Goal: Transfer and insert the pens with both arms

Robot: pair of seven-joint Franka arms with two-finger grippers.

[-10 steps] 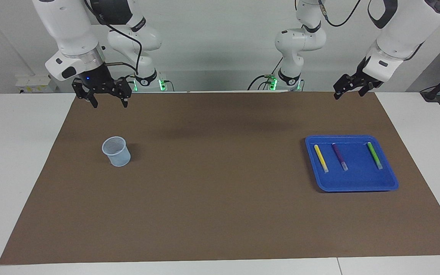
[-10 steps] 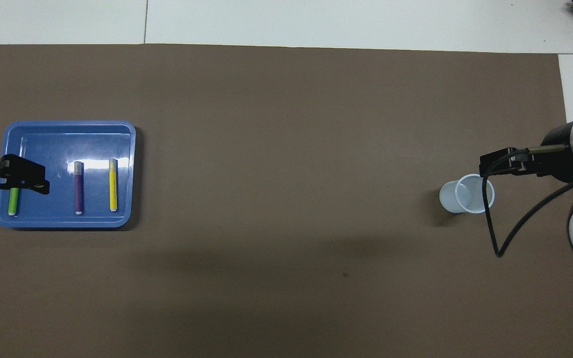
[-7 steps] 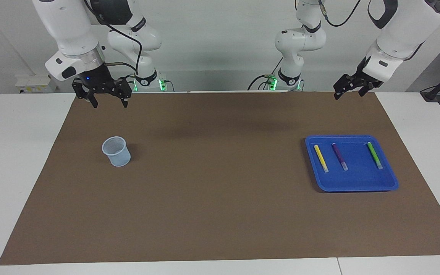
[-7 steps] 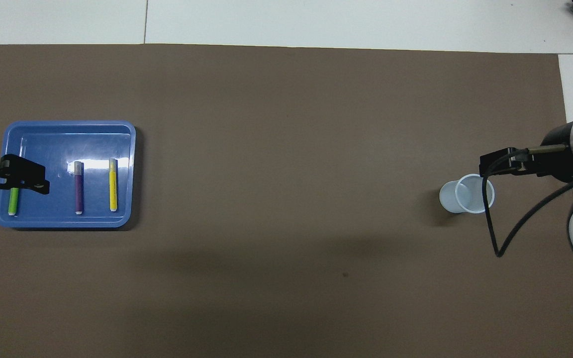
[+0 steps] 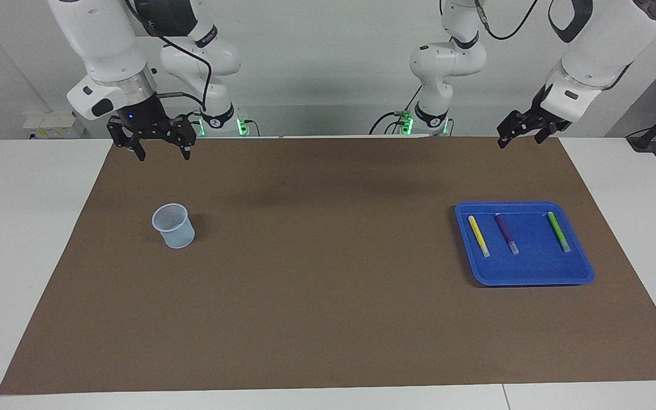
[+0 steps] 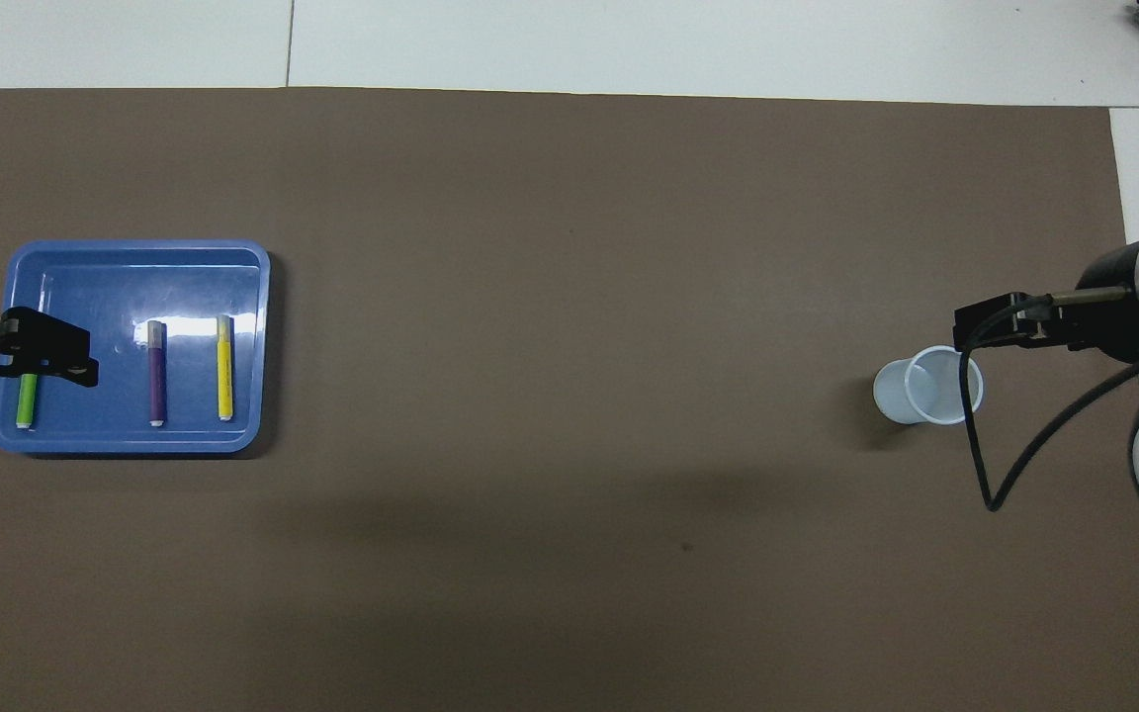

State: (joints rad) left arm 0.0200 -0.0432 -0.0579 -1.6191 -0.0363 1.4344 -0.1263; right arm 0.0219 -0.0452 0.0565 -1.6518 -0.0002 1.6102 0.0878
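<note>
Three pens lie side by side in a blue tray at the left arm's end of the mat: yellow, purple and green. My left gripper hangs open and empty high over the mat, well clear of the tray. In the overhead view it covers the green pen's upper end. My right gripper is open and empty, raised over the mat at the right arm's end, above and apart from a pale cup.
A brown mat covers most of the white table. The cup stands upright with its mouth open. A black cable loops down from the right arm beside the cup.
</note>
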